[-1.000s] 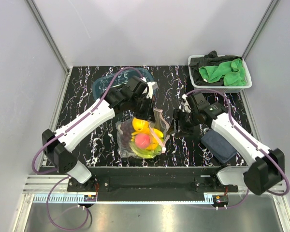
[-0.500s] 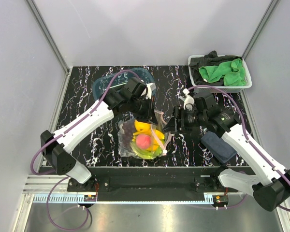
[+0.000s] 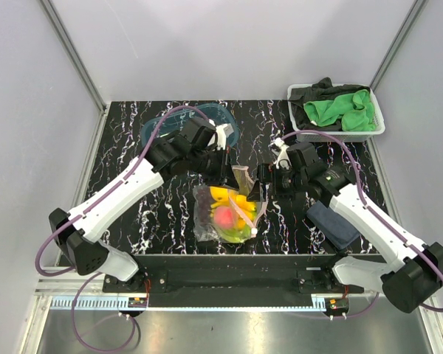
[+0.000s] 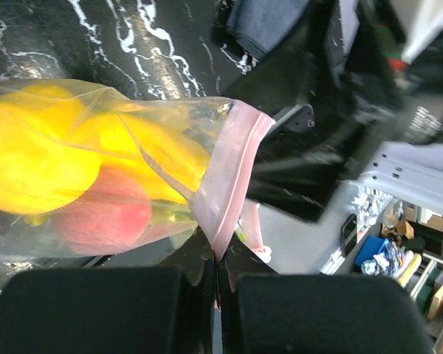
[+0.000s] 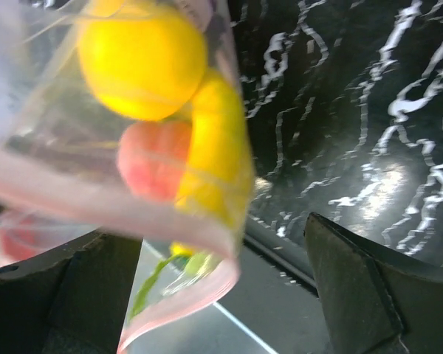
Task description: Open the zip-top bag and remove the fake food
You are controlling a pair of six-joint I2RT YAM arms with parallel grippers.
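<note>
1. Zip-top bag [image 3: 205,221] sits near the middle of the table's [image 3: 133,199] near edge, between my two arms. The fake food [image 3: 223,215] is all inside it.
2. A second ago the bag lay a bit more toward the left edge. Now it has about the same shape, only shifted a little to the right.
3. My right arm has swung in closer too, so both hands now meet at the top of the bag.
4. I think this means I am set to pull the mouth further apart. It already looks open, and no food is out.
5. My left gripper [image 4: 215,258] is squeezed tight on the pink zip strip [image 4: 232,177]. The strip runs right down into the thin gap between its fingers.
6. My right gripper [image 5: 218,247] has its fingers spread wide. The bag's pink edge crosses between them, by one finger, but is not pinched. The yellow lemon [image 5: 140,66] and the peach [image 5: 155,158] show just past it.
</note>
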